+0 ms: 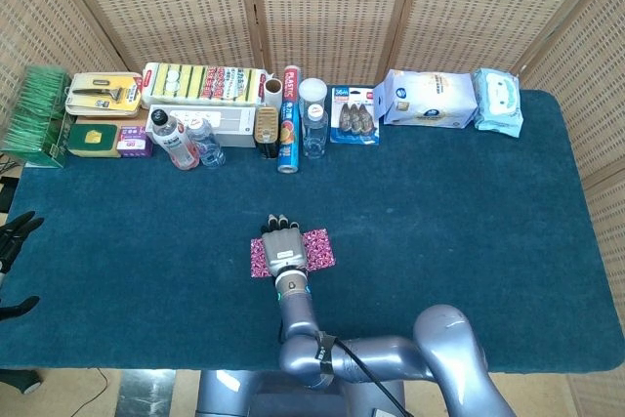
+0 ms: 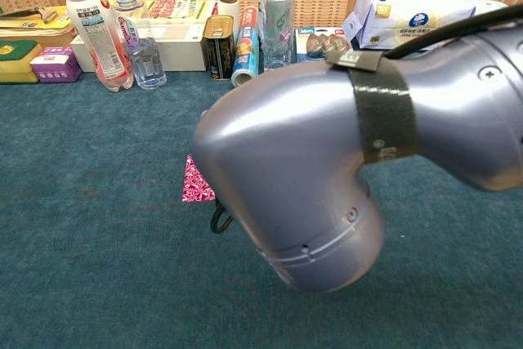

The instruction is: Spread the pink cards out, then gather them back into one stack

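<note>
The pink cards (image 1: 319, 247) lie in a short overlapping row on the blue table (image 1: 469, 222), a little left of centre. My right hand (image 1: 283, 246) rests flat on top of them, fingers stretched toward the back. In the chest view my right arm (image 2: 343, 145) fills a large part of the frame; only a sliver of the pink cards (image 2: 194, 184) shows at its left, and the hand itself is hidden. My left hand (image 1: 15, 241) hangs at the far left edge of the table with its dark fingers apart, holding nothing.
Along the back edge stand drink bottles (image 1: 176, 139), a foil roll (image 1: 288, 129), a clear bottle (image 1: 312, 119), a sponge pack (image 1: 205, 82) and wipes packs (image 1: 430, 100). Wicker screens rise behind the table.
</note>
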